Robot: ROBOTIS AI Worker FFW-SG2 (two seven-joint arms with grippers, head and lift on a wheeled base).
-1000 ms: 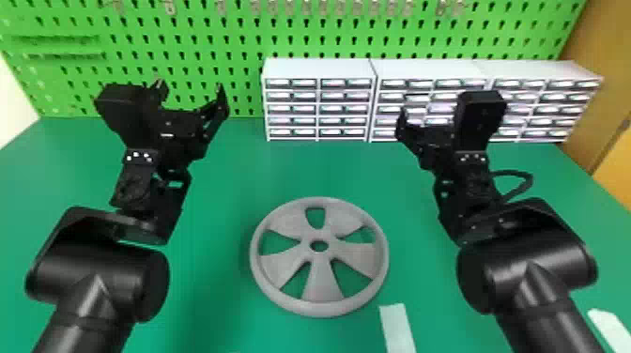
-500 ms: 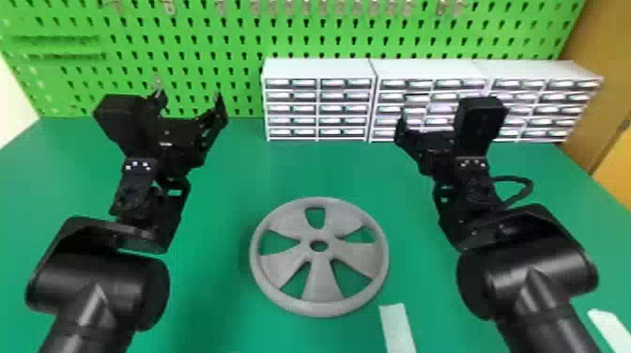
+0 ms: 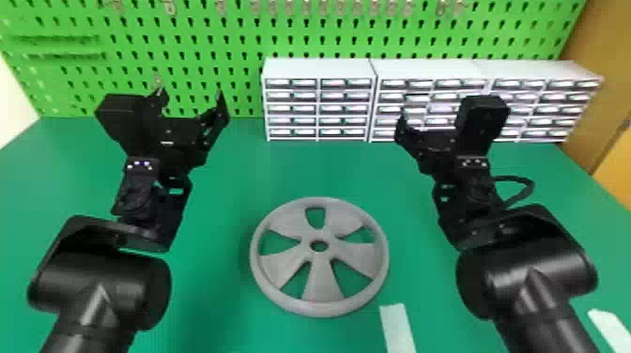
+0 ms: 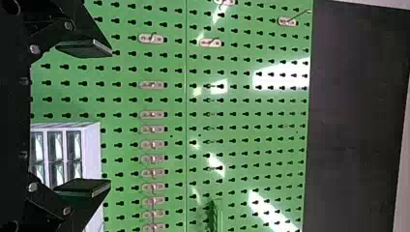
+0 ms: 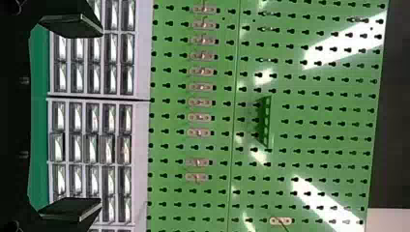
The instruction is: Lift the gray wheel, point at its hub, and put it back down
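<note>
The gray wheel (image 3: 324,286) lies flat on the green table, its hub (image 3: 319,245) facing up, between the two arms. My left gripper (image 3: 190,96) is held above the table, beyond and to the left of the wheel, with its fingers spread. In the left wrist view the left gripper (image 4: 109,118) is open, nothing between its pads. Beyond and to the right of the wheel is my right gripper (image 3: 425,112), also raised. The right wrist view has the right gripper (image 5: 101,118) open as well. Neither gripper touches the wheel.
White drawer cabinets (image 3: 319,68) stand along the back of the green table (image 3: 300,169), before a green pegboard (image 3: 244,42) with hooks. A white strip (image 3: 397,328) lies near the wheel's right front, another (image 3: 610,328) at the far right.
The left gripper has turned slightly. The right arm has shifted very slightly. The wheel has stayed in place.
</note>
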